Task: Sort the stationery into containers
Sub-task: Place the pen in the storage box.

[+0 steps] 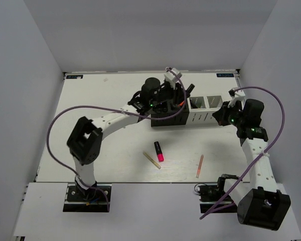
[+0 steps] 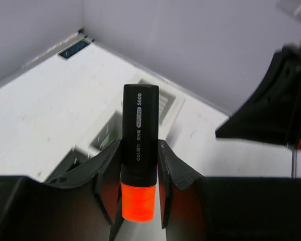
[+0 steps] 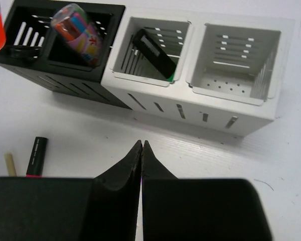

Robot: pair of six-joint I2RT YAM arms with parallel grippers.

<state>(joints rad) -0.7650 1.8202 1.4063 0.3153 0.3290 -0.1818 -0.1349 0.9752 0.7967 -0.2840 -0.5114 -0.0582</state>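
My left gripper (image 2: 139,146) is shut on a black highlighter with an orange cap (image 2: 139,145), cap end towards the wrist. It hovers over the black end of the containers (image 1: 190,119), a joined row of two black and two white slotted cups. In the right wrist view, the containers (image 3: 190,108) hold a colourful item (image 3: 78,27) in the second black cup and a green-capped black highlighter (image 3: 153,50) in the first white cup. The far white cup is empty. My right gripper (image 3: 141,144) is shut and empty, just in front of the white cups.
A pink-capped highlighter (image 1: 158,151), a beige stick (image 1: 151,160) and a thin salmon stick (image 1: 199,166) lie on the table in front of the containers. A black ring-shaped handle (image 3: 20,50) shows in the first black cup. Grey walls surround the table.
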